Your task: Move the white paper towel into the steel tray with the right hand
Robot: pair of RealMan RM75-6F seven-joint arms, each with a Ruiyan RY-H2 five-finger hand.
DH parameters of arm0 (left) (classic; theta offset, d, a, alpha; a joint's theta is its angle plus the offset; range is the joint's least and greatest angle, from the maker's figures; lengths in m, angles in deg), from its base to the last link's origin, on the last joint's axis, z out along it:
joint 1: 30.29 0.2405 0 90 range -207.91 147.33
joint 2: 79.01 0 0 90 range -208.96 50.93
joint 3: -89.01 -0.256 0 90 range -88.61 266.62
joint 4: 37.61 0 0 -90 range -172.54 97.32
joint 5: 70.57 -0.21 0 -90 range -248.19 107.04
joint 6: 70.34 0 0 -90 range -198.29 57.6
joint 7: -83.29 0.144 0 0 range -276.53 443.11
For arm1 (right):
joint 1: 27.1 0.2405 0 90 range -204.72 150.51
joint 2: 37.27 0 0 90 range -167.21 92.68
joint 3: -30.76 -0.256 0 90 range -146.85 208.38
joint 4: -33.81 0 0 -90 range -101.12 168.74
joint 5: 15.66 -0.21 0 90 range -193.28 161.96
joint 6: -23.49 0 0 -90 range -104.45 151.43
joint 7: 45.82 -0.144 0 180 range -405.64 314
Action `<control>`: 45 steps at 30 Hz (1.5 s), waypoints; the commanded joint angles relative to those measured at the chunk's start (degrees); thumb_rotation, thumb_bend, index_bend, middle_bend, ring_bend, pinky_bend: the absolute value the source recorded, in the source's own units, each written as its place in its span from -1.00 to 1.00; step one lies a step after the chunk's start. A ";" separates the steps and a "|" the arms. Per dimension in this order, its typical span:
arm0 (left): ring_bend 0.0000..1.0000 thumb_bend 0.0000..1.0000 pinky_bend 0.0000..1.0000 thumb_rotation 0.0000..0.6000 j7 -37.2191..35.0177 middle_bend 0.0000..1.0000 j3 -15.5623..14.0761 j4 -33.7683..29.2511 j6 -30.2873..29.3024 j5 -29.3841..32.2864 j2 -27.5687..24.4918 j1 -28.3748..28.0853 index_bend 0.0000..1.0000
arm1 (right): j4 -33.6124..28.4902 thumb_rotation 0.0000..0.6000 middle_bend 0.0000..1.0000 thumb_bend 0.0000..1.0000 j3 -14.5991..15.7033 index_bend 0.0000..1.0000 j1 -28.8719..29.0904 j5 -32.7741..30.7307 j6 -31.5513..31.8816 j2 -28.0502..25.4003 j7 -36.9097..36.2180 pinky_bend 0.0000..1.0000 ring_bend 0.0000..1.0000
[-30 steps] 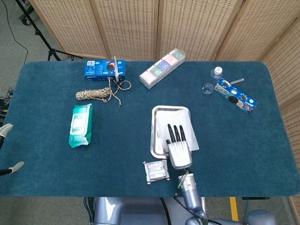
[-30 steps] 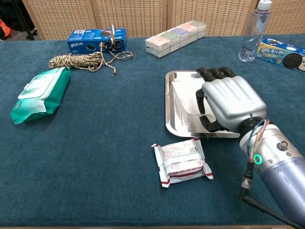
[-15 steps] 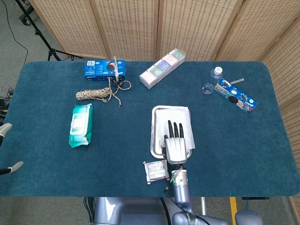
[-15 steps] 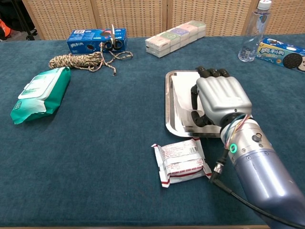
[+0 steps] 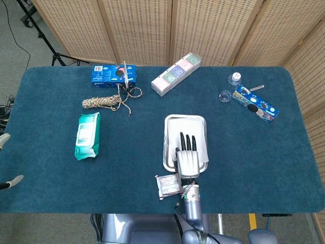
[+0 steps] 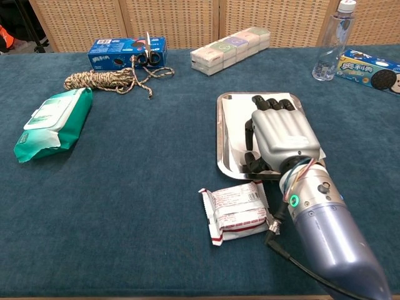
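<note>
The steel tray [image 5: 166, 142] [image 6: 220, 137] lies right of the table's middle. The white paper towel [image 5: 195, 127] [image 6: 234, 115] lies flat inside it, with one edge showing past the tray's right rim in the chest view. My right hand [image 5: 188, 158] [image 6: 281, 134] rests palm down on the towel's near part. Its fingers curl down onto the sheet and the thumb side grips it. Of my left hand [image 5: 4, 138] only pale fingertips peek in at the far left edge of the head view, apart and holding nothing.
A red-and-white snack packet [image 5: 168, 184] [image 6: 239, 209] lies just in front of the tray. On the left are a green wipes pack [image 5: 87, 135], a rope coil [image 5: 104, 102] and a blue box [image 5: 112, 73]. A pastel box row [image 5: 175, 73], a bottle [image 5: 233, 79] and a cookie box [image 5: 256, 103] sit behind.
My right hand has shifted left over the tray, drawing the towel with it. The towel, which overhung the right rim, now lies almost wholly inside. The left hand has barely moved.
</note>
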 commanded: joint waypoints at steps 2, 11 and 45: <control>-1.00 -1.00 -1.00 1.00 -0.30 -1.00 0.04 0.12 -0.07 0.05 -0.04 0.03 -1.00 | 0.44 1.00 -0.94 0.34 -0.16 0.37 0.11 -0.12 -0.12 0.62 -0.60 -1.00 -1.00; -1.00 -1.00 -1.00 1.00 -0.88 -1.00 0.06 0.32 -0.20 -0.04 -0.18 0.06 -1.00 | -2.58 1.00 -1.00 -0.08 -0.12 -0.49 0.06 0.13 -1.07 -0.22 -2.47 -1.00 -1.00; -1.00 -1.00 -1.00 1.00 2.18 -1.00 -0.25 0.00 -0.04 -0.63 0.50 -0.05 -1.00 | -34.35 1.00 -1.00 -0.97 10.15 -0.85 -8.32 20.28 5.25 -38.28 -19.74 -1.00 -1.00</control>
